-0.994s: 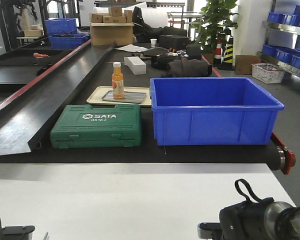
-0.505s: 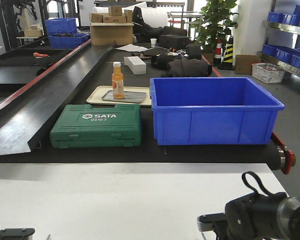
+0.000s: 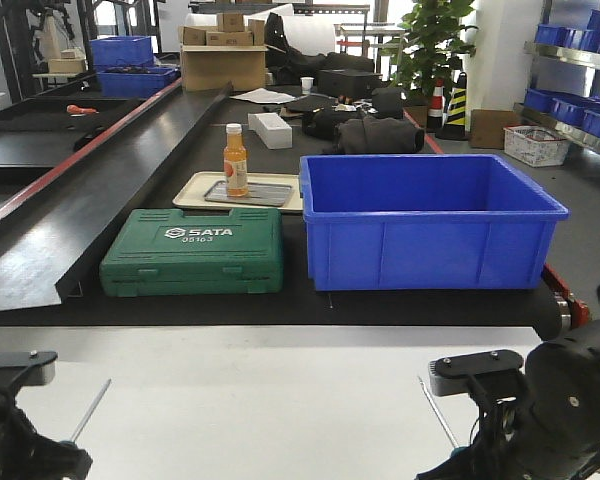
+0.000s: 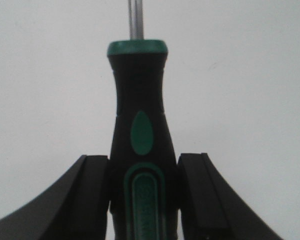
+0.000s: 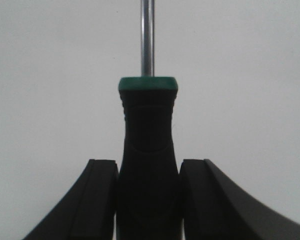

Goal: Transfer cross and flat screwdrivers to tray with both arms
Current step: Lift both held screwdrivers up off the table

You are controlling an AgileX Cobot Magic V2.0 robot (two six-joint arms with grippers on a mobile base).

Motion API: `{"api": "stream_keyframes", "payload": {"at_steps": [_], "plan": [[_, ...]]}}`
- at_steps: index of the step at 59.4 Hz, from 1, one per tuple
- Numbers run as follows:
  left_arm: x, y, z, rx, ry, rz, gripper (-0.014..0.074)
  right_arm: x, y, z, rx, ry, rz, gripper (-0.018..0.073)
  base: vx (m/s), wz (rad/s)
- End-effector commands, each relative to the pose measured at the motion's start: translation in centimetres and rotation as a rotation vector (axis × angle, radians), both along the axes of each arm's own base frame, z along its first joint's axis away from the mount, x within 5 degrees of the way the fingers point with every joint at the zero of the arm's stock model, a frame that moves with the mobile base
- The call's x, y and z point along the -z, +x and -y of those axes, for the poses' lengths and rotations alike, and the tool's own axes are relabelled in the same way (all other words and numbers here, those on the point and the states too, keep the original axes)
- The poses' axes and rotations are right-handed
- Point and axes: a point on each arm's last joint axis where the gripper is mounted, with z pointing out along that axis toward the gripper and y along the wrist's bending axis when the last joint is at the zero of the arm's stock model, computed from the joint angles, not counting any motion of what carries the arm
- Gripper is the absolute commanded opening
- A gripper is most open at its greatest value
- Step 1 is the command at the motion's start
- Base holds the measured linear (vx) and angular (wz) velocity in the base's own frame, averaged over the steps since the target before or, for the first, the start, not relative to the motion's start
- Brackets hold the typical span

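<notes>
My left gripper (image 4: 142, 200) is shut on the black-and-green handle of a screwdriver (image 4: 139, 125), whose steel shaft points away over the white table. In the front view that shaft (image 3: 90, 410) shows at the bottom left by the left arm (image 3: 15, 430). My right gripper (image 5: 147, 200) is shut on a second black-and-green screwdriver (image 5: 147, 130); its shaft (image 3: 437, 410) shows at the bottom right. Both tips are too small or out of frame, so I cannot tell cross from flat. The beige tray (image 3: 195, 190) lies far off on the black belt.
A smaller metal tray (image 3: 270, 195) with an orange bottle (image 3: 236, 160) lies in the beige tray. A green SATA case (image 3: 194, 250) and a big blue bin (image 3: 430, 220) stand on the belt between the white table (image 3: 260, 390) and the tray.
Both arms have come up and forward into the front view. The two screwdriver shafts, only their tips seen before, now show above the white table, held in the grippers.
</notes>
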Motion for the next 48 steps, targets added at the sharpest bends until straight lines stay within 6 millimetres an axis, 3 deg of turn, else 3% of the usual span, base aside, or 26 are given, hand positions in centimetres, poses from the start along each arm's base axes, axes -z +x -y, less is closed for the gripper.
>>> {"api": "stream_keyframes", "payload": {"at_steps": [1,16,48], "plan": [[-4.2,-0.7,0.3,-0.014,-0.041,0.110,-0.0001,-3.3,-0.7,0.5,-0.005,0.033,0.116,-0.0011,0.00,0.00],[-7.6,-2.6,0.2,-0.017,-0.056,0.211,-0.0001,-5.6,-2.4,0.9,0.007,0.077,0.160,-0.0011,0.00,0.00],[-10.2,-4.2,0.0,-0.044,-0.078,0.335,-0.0001,-6.6,-3.1,0.8,0.014,0.126,0.194,-0.0009,0.00,0.00]]}}
